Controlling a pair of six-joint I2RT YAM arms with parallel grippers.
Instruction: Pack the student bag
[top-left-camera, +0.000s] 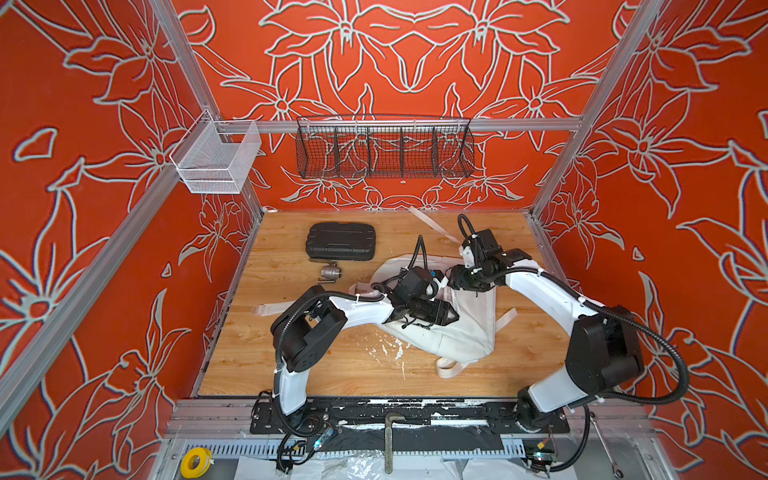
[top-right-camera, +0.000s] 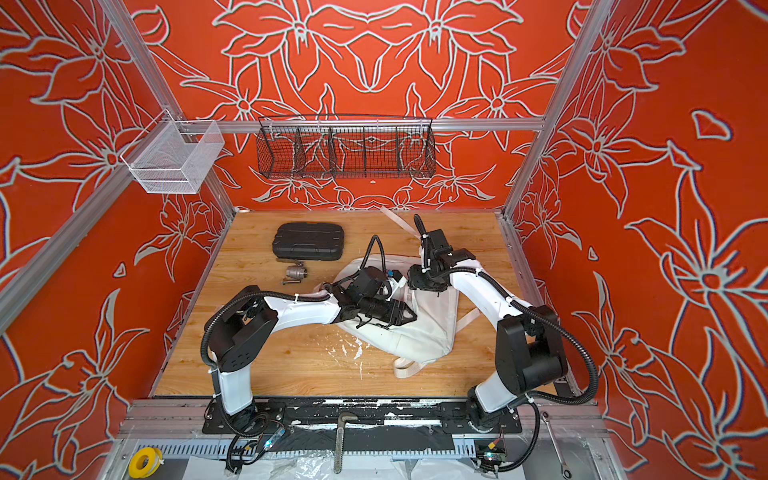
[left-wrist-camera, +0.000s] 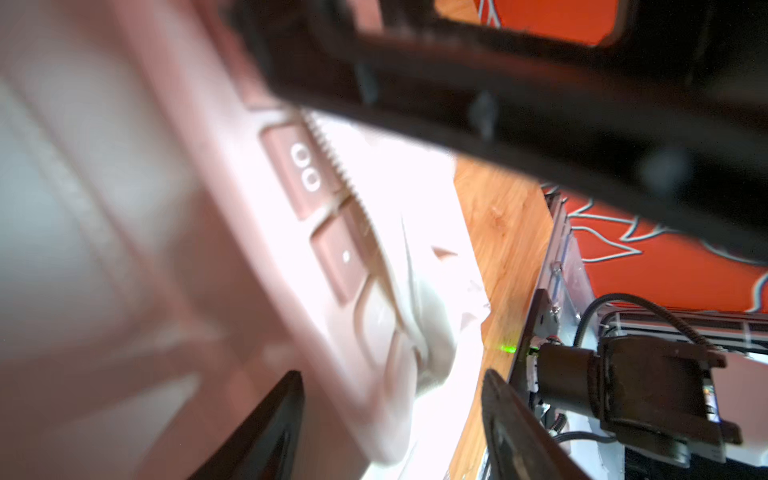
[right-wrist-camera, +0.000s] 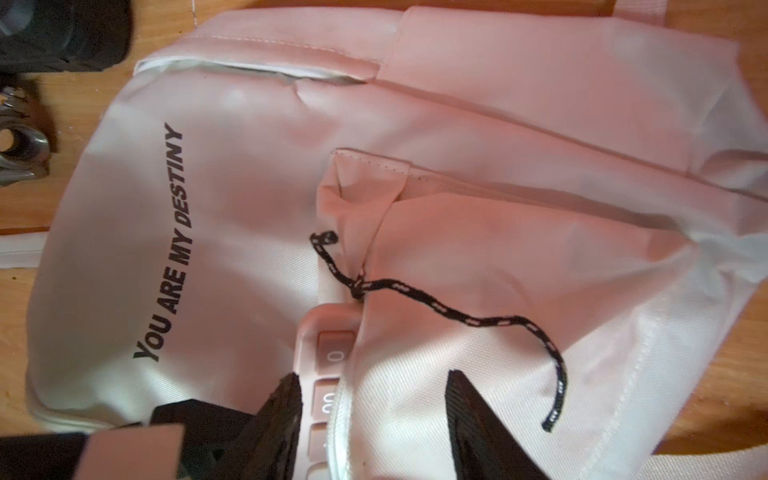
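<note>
Black base plate (top-left-camera: 353, 411) carrying both arms, set along the near edge of the wooden table (top-left-camera: 332, 374), with a yellow tape roll (top-left-camera: 194, 462) in front of its left end. The student bag (top-left-camera: 457, 332) lies flat right of centre, print side up, closer to the right edge than to the left. One white strap (top-left-camera: 428, 224) runs to the far edge, another (top-left-camera: 270, 309) reaches toward the left edge, and a webbing loop (top-left-camera: 451, 368) points at the near edge. Both grippers meet over the bag's far half. Left gripper (left-wrist-camera: 392, 374): jaws parted, with bag fabric and a pink calculator (left-wrist-camera: 307, 174) by the gap, nothing pinched. Right gripper (right-wrist-camera: 374, 374): jaws likewise released, straddling the front-pocket opening where the calculator sits partly inside, one finger (right-wrist-camera: 278, 415) just beside its edge. A black cord pull (right-wrist-camera: 436, 309) lies loose on the pocket. A black hard case (top-left-camera: 340, 242) and a metal fitting (top-left-camera: 330, 273) occupy the far-left area, near the bag but not touching it. Bare wood shows at the near-left corner, along the near edge and in a strip by the right edge.
</note>
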